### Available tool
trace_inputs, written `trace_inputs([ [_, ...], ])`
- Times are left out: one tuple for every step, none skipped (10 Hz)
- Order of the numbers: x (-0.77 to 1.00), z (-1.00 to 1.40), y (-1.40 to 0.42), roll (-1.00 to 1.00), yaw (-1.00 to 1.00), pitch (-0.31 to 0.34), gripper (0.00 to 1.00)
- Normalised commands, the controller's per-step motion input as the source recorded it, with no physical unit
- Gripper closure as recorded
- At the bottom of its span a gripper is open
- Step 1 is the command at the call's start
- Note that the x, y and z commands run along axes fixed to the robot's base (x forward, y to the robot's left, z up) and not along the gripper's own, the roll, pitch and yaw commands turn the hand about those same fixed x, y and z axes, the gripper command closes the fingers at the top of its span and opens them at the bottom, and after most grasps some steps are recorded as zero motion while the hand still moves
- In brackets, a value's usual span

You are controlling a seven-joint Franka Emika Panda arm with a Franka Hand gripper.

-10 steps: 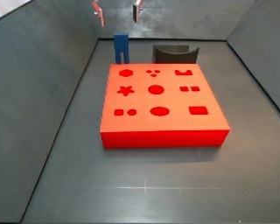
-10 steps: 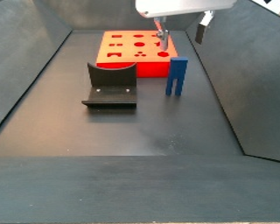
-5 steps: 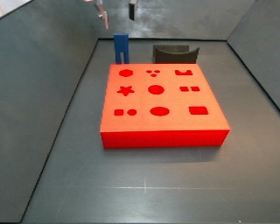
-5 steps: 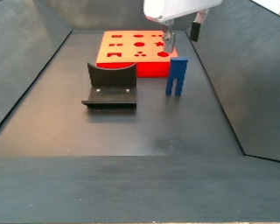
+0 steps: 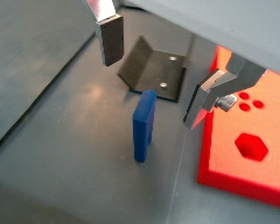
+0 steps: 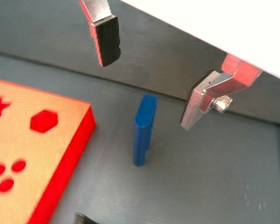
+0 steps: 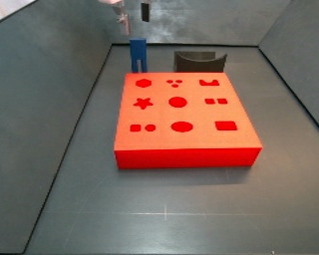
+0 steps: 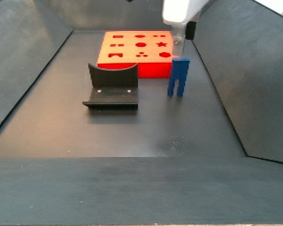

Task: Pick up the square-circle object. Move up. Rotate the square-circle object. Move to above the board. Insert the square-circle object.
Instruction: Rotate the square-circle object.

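Wrist views show our pincer (image 5: 154, 74) spread wide above the upright, ungrasped square-circle object (image 5: 143, 125), ready to straddle it beside the board (image 5: 250, 144).

Opposite side views, close wrist views down past gripper (image 5: 154, 79), shared board (image 7: 189, 144)

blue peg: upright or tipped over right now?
Upright. The square-circle object stands on end on the floor beside the board in both side views; the gripper hangs above it, jaws open, not touching.
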Motion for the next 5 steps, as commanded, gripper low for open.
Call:
trace_inputs([
  [0.04,-0.04,-0.01,0.00,1.00,0.004,0.00],
  [0.04,-0.04,-0.01,-0.01,1.00,0.004,0.00],
  [0.04,-0.04,-0.01,-0.01,1.00,0.004,0.00],
  [0.04,-0.04,-0.01,-0.01,1.00,0.005,0.00],
  [0.04,-0.04,-0.01,-0.01,1.00,0.005,0.00],
])
